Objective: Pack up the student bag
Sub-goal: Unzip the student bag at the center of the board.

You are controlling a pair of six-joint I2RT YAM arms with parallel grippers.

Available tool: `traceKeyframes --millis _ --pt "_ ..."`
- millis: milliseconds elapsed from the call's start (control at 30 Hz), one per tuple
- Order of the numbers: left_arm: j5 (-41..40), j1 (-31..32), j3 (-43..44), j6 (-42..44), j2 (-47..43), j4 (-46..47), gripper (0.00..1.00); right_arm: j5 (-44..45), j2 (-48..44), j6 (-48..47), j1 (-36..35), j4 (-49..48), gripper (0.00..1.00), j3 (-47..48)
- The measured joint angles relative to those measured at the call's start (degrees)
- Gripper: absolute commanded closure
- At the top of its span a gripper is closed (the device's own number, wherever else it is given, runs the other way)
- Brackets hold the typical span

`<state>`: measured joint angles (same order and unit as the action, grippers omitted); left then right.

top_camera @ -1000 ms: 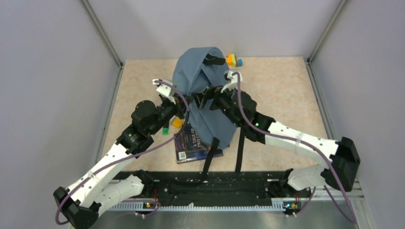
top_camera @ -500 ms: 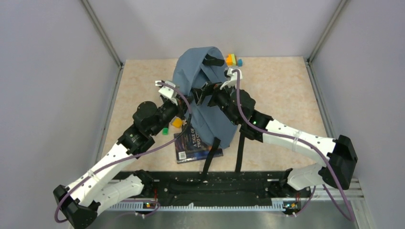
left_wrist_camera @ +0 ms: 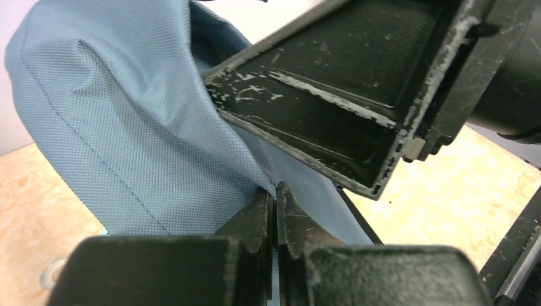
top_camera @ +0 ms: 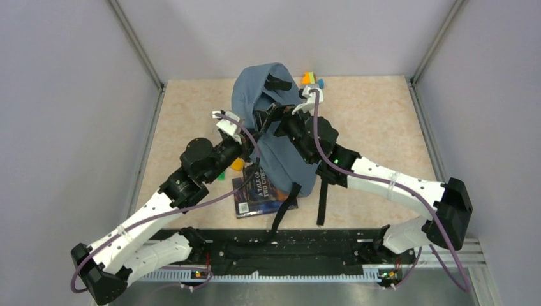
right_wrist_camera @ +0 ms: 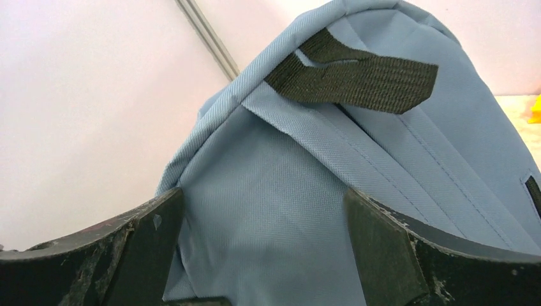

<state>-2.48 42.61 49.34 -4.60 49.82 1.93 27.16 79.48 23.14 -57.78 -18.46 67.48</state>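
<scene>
Left wrist view shows you the left gripper (left_wrist_camera: 275, 203) pinched shut on a fold of the bag (left_wrist_camera: 127, 127). Your right gripper (right_wrist_camera: 265, 255) stands wide apart, blue fabric between its jaws. The bag stands mid-table, partly over a book (top_camera: 255, 194). The table (top_camera: 376, 121) is beige and speckled, with pale grey walls (top_camera: 64, 95) around it.
</scene>
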Motion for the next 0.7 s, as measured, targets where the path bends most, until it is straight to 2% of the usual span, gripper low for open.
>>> traceKeyframes --millis 467,700 --pt "1.07 3.30 0.00 0.76 1.09 0.68 1.00 3.02 -2.86 -0.59 -0.63 -2.03 0.06 0.02" --pt "1.81 3.63 0.02 1.62 2.21 0.96 1.00 2.54 0.96 -0.50 -0.66 0.48 0.05 2.91"
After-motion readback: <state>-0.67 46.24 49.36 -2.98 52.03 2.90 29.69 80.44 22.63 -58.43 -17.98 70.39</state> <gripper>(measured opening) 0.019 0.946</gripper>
